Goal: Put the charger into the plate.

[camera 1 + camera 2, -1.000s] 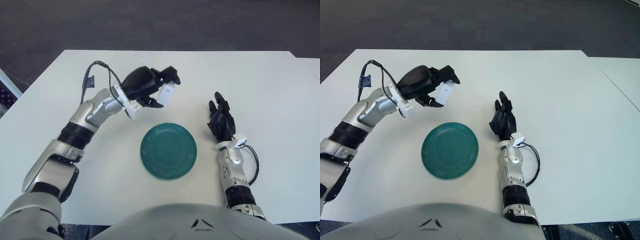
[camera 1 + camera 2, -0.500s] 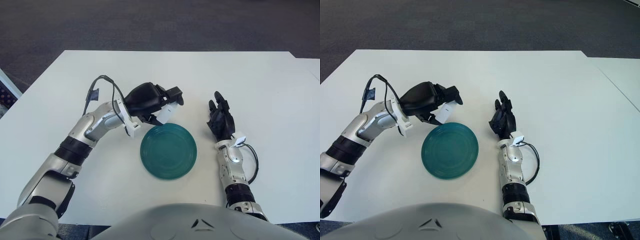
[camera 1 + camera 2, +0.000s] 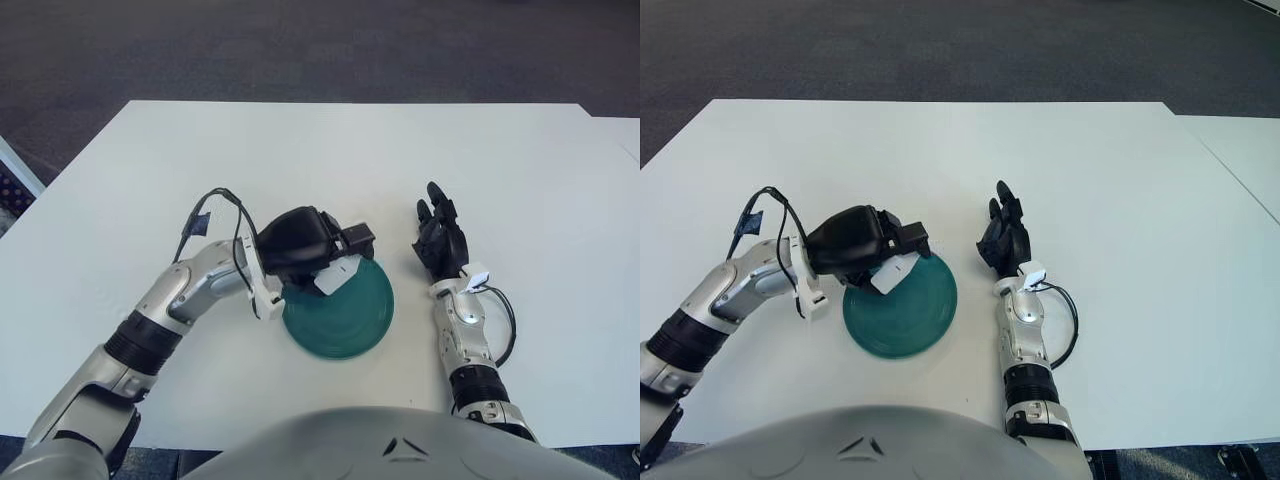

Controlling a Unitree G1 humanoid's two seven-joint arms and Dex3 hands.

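The white table carries a green plate near its front edge. Over the plate's 10 o'clock rim, the left hand pinches the white charger. At the plate's 3 o'clock, the right hand rests with fingers spread

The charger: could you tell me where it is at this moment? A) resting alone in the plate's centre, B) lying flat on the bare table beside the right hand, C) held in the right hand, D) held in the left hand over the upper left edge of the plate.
D: the left hand grips the white charger above the green plate, over its upper left rim; the right hand rests open on the table.
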